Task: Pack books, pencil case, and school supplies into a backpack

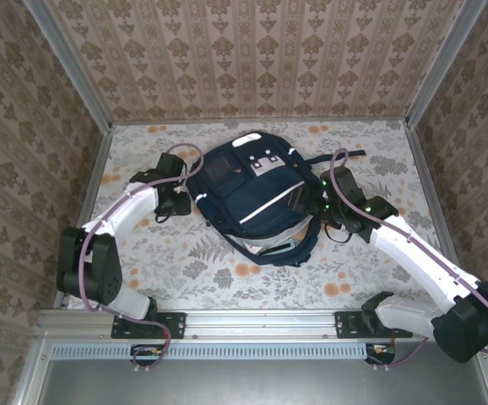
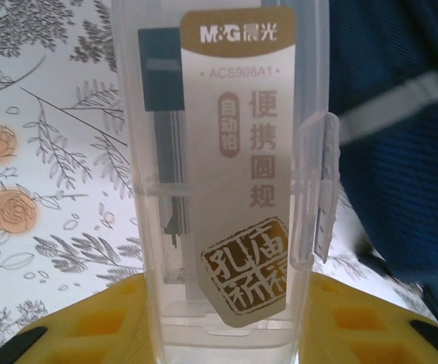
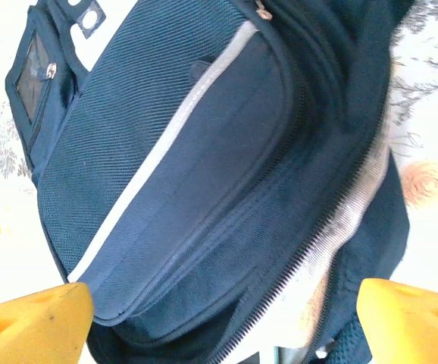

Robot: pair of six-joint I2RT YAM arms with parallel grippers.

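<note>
Here the left pincer (image 2: pixel 223 311) clamps a clear plastic case (image 2: pixel 219 189) that sticks out ahead between its yellow fingers, and the navy backpack (image 2: pixel 401 136) lies just to its right. The right pincer (image 3: pixel 219 318) stands wide open, with the backpack's front pocket directly ahead of it.

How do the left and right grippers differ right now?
The left gripper is clamped on a clear plastic box with a gold label; the right gripper is open and holds nothing. The left gripper is above the flowered table beside the backpack; the right gripper hangs over the backpack's front pocket and zipper. Both have yellow fingers.
</note>
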